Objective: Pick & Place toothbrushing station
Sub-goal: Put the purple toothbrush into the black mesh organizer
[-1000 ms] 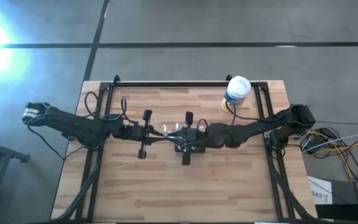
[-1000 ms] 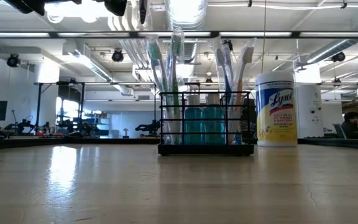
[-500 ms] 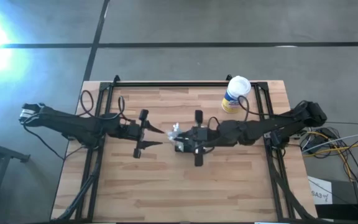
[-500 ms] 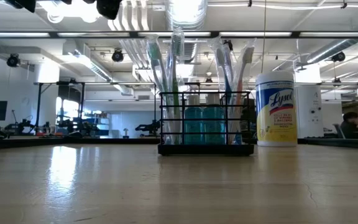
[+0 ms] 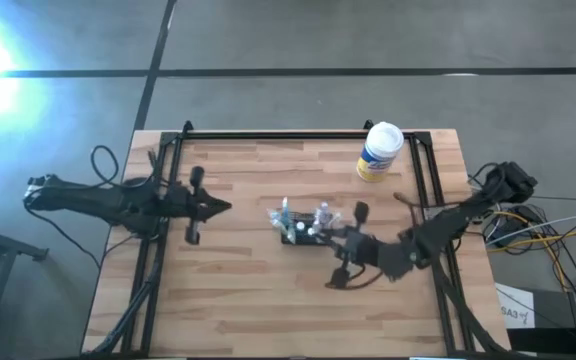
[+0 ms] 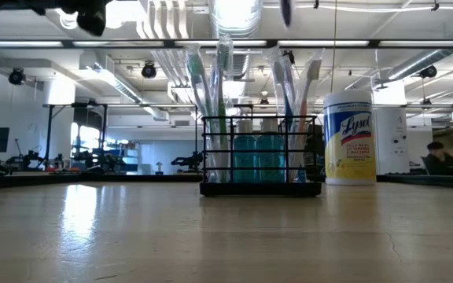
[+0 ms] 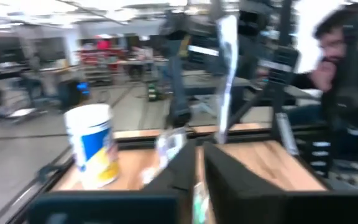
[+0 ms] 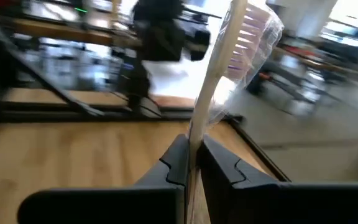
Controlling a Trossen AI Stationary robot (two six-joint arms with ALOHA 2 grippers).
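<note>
One toothbrushing station (image 6: 260,157) mid-table, one wipes canister (image 5: 379,151), left hand (image 7: 194,163) empty and right hand (image 8: 189,163) pinching one toothbrush (image 8: 219,87).

Bright ceiling lights, corner glare, blurred wrist views

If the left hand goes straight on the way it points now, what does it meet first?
Probably the station, or its toothbrushes. The left hand points toward it, though it hangs high and might pass above.
</note>
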